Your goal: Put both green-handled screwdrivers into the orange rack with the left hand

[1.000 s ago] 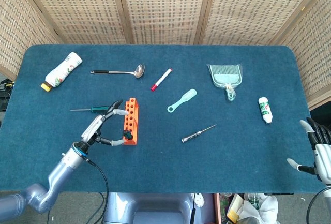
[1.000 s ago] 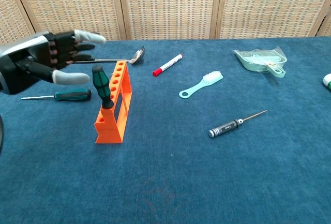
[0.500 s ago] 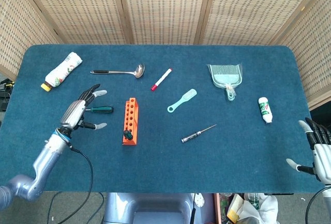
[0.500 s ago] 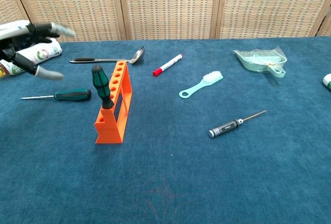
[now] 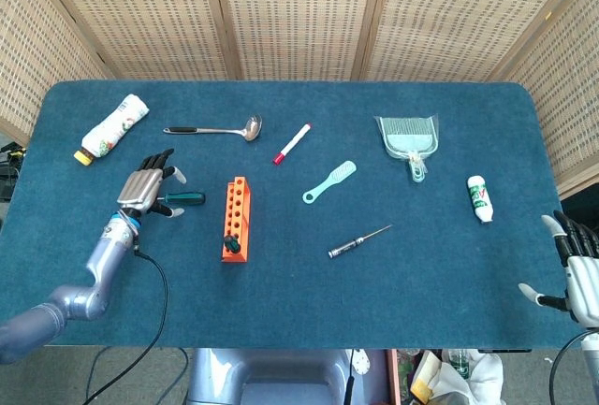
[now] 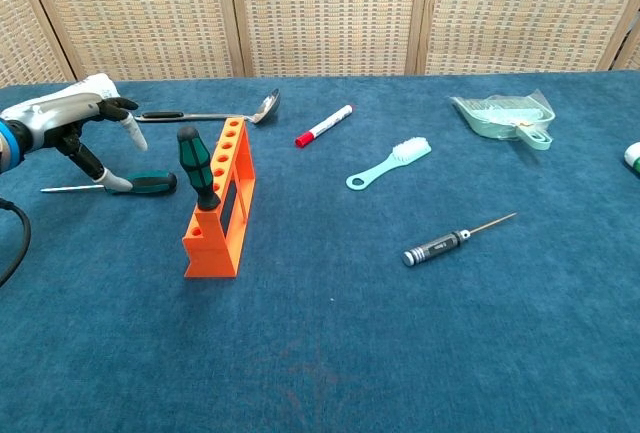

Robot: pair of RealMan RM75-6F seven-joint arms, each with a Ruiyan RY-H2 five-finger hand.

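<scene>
One green-handled screwdriver (image 6: 197, 166) stands upright in the near end of the orange rack (image 6: 222, 203), also seen from above as the rack (image 5: 236, 213). The other green-handled screwdriver (image 5: 185, 197) lies flat left of the rack, its shaft pointing left. My left hand (image 5: 145, 185) hangs over its shaft with fingers spread. In the chest view the left hand (image 6: 70, 125) reaches down and one fingertip (image 6: 116, 182) sits at the end of the handle (image 6: 152, 182); nothing is gripped. My right hand (image 5: 580, 279) hovers open at the table's near right corner.
A white bottle (image 5: 112, 124) lies at the far left, a ladle (image 5: 213, 129) behind the rack. A red marker (image 5: 292, 143), teal brush (image 5: 329, 181), dustpan (image 5: 408, 138), small bottle (image 5: 479, 198) and black precision screwdriver (image 5: 358, 241) lie to the right.
My left hand has left the rack, swung to the left, and come down over the lying screwdriver. The first screwdriver stays in the rack. The right hand has barely moved.
</scene>
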